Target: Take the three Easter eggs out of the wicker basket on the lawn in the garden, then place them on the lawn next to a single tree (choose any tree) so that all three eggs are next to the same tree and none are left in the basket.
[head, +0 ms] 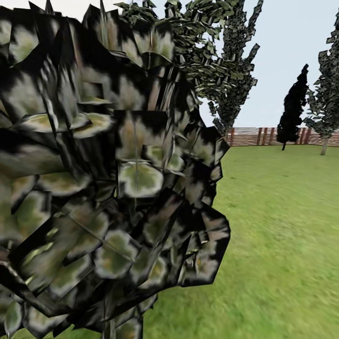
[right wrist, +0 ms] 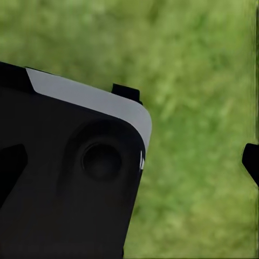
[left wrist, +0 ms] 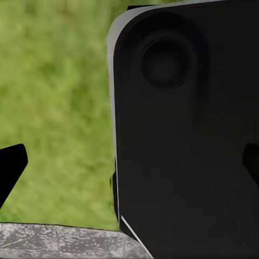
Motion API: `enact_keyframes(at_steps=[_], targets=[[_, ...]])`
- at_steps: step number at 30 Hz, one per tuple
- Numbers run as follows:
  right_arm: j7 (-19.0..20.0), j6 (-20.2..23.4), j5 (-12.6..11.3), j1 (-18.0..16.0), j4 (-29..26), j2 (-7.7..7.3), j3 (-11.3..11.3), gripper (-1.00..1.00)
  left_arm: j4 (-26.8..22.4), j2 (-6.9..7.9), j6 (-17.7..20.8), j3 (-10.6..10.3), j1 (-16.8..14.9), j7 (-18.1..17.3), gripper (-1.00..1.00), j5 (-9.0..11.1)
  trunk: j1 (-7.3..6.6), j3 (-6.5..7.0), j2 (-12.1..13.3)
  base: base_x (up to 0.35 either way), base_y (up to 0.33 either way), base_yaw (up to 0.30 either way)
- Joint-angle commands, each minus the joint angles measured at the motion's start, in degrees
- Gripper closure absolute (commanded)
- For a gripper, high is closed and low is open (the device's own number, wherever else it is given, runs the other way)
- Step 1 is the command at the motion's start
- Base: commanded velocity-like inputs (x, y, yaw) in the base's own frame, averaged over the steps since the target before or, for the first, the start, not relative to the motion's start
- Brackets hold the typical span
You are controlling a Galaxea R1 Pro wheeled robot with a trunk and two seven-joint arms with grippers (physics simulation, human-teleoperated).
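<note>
Outdoors, both hands hang open over the lawn (right wrist: 199,65), the left hand (left wrist: 132,162) and right hand (right wrist: 132,162) each beside a dark robot panel (left wrist: 189,135). Ahead, tree (head: 103,179) foliage crowds the view; a fence (head: 263,136) lines the garden.

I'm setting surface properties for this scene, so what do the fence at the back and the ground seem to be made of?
The brown horizontal-slat fence looks like matte, reddish-brown wood: thin parallel boards between darker upright posts, though it is far off and small. The mottled green lawn looks like short grass, a soft, patchy, dull green with no shine. In the left wrist view, a grey speckled strip borders the grass; it may be stone, but I cannot tell.
</note>
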Motion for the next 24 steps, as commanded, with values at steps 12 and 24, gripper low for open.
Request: enact_keyframes(at_steps=[12, 24], targets=[[0.01, -0.39, 0.14, -0.12, 0.24, 0.00, 0.23, -1.00, 0.02, -0.08, -0.12, -0.12, 0.00, 0.13, -1.00, -0.05, 0.03, -0.05, -0.03, 0.250, -0.234, 0.287], [0.01, -0.39, 0.15, -0.10, 0.24, -0.09, 0.26, -1.00, 0.02, -0.09, -0.12, -0.12, 0.00, 0.16, -1.00, -0.05, 0.03, -0.05, -0.03, 0.225, -0.260, 0.022]])
